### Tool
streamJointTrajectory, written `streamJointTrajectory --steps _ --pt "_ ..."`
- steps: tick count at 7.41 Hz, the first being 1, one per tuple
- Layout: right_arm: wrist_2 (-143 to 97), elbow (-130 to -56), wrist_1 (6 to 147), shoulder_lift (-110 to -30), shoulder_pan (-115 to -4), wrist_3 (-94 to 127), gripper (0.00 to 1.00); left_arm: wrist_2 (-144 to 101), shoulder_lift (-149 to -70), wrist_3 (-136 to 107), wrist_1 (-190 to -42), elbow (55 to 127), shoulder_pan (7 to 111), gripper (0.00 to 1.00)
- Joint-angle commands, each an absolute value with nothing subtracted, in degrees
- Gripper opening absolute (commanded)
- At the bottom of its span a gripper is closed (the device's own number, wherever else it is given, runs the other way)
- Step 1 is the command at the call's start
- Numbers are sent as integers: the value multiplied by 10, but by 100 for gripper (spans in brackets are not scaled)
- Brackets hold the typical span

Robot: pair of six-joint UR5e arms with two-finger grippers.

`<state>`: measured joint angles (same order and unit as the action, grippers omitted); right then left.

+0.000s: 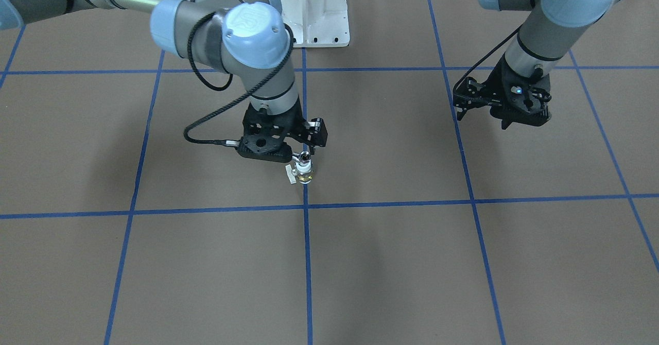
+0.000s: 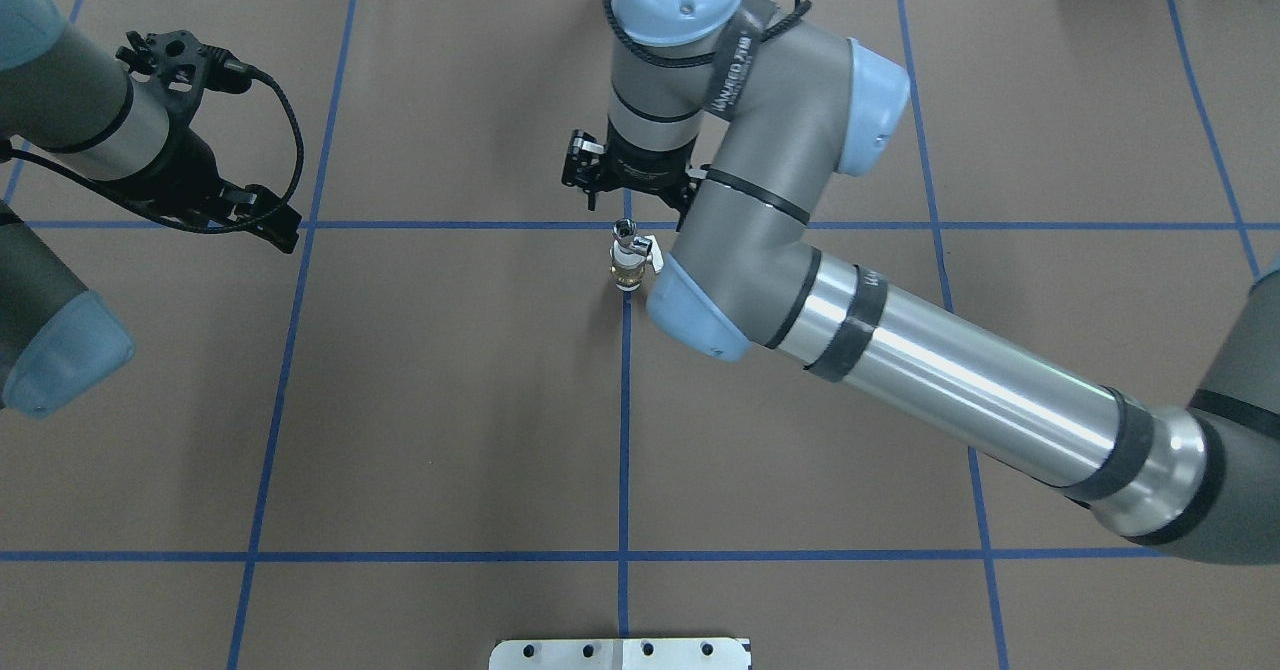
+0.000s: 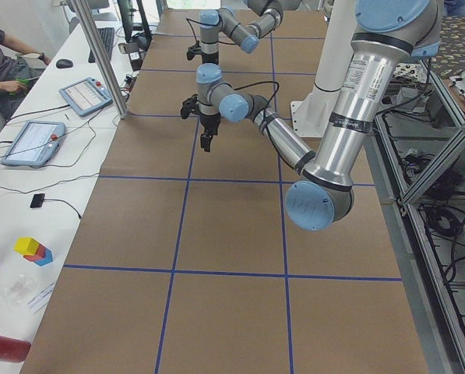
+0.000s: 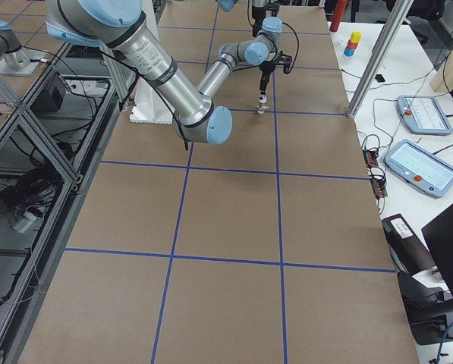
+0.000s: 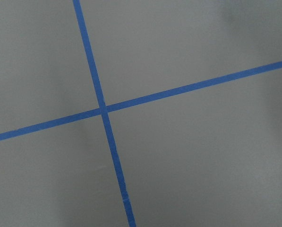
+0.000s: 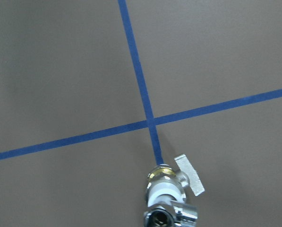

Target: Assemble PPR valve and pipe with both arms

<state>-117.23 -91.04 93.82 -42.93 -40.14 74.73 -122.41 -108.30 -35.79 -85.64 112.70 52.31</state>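
Note:
The PPR valve stands upright on the table at a blue tape crossing, brass middle low and white side handle out. The silver pipe fitting sits on top of it. Both also show in the overhead view, valve and fitting, and at the bottom of the right wrist view, valve and fitting. My right gripper hangs just above the fitting and looks open, apart from it. My left gripper is far off to the side, empty, and looks open.
The white bolted pedestal stands at the robot's side of the table. Blue tape lines grid the brown table. The right forearm stretches high across the table's right half.

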Motion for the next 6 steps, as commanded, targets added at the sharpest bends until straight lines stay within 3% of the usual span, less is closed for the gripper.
streamJointTrajectory --steps 1,3,6 --pt "-1196 -1065 940 -588 -458 674 100 -1223 -1077 -359 -854 1139 528 99" --pt "-1236 -1108 933 -708 -533 546 100 -1225 -1037 -348 -853 1172 551 99" --pt "-1268 -1105 929 -843 -666 296 100 -1257 -953 -212 -857 1184 629 99"
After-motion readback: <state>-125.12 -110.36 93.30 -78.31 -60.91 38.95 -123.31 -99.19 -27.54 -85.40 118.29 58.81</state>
